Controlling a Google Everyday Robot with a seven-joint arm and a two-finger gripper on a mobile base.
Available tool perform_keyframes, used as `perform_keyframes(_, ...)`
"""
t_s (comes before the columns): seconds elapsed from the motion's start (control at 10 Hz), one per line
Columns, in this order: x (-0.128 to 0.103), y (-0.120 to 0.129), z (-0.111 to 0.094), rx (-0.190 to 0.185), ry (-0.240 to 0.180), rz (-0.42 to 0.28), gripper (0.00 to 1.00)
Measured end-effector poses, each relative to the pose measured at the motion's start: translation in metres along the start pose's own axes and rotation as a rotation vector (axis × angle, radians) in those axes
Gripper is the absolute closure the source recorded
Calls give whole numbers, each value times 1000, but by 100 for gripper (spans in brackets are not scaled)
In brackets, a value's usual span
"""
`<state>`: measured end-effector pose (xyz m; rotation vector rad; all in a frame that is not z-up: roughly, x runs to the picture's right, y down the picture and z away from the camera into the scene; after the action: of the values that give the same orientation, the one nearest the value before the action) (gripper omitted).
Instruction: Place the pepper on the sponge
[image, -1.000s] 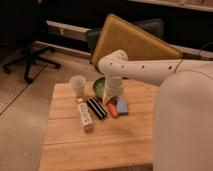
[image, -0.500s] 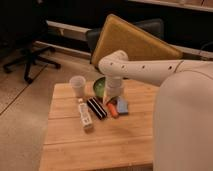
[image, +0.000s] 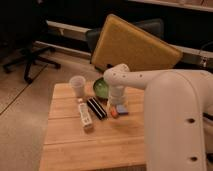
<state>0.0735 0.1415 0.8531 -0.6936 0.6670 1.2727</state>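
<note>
The orange-red pepper (image: 114, 113) lies on the wooden table (image: 90, 142), just left of the light-blue sponge (image: 122, 109) and touching its edge. My white arm reaches in from the right and bends down over both. The gripper (image: 116, 102) hangs directly above the pepper and the sponge and hides part of each.
A green bowl (image: 101, 88) sits behind the gripper, with a white cup (image: 77, 84) to its left. A black bar (image: 96, 108) and a white bottle (image: 85, 116) lie left of the pepper. A yellow board (image: 135, 47) leans behind the table. An office chair (image: 30, 55) stands at the far left.
</note>
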Motion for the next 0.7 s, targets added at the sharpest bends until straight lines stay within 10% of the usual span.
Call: perform_keyframes(0.7, -53, -9, 28, 78, 62, -87, 35)
